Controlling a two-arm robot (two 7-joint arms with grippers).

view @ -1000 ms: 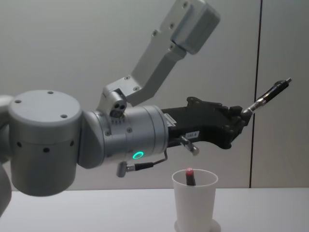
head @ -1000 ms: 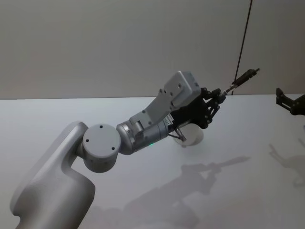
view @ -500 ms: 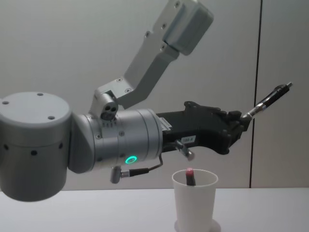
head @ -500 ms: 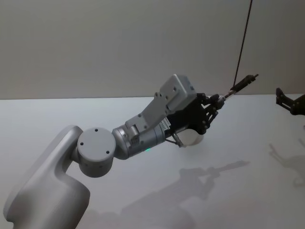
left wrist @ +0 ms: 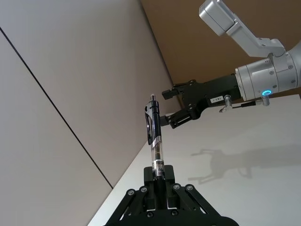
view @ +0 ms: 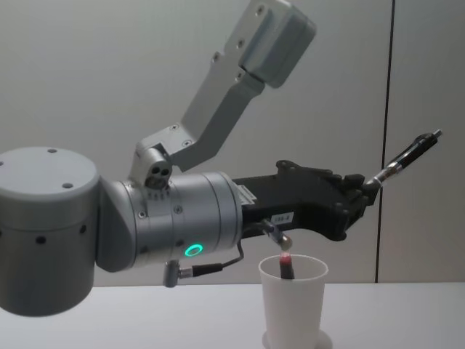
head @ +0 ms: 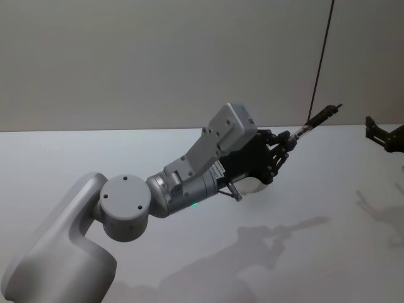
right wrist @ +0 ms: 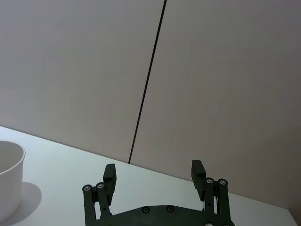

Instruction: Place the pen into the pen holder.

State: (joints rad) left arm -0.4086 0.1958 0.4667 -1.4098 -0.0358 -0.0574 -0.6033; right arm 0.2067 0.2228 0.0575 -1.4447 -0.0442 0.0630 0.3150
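Note:
My left gripper (head: 285, 141) is shut on the lower end of a black and clear pen (head: 320, 115), which points up and away at a slant. In the chest view the left gripper (view: 362, 193) hovers above and just right of the pen holder (view: 293, 304), a white paper cup standing on the table with a red-tipped pen (view: 285, 265) in it. From the head view only a small part of the pen holder (head: 255, 185) shows below the gripper. The left wrist view has the pen (left wrist: 154, 136) rising from the shut fingers. My right gripper (right wrist: 154, 175) is open and holds nothing, off at the table's right (head: 382, 135).
The white table (head: 328, 196) stretches around the cup, backed by a plain grey wall with a dark vertical seam (view: 386, 138). My left arm's big grey joints (view: 167, 222) hang over the near left of the table.
My left arm has sunk a little, bringing the gripper and pen lower toward the cup's rim. The right gripper has stayed put.

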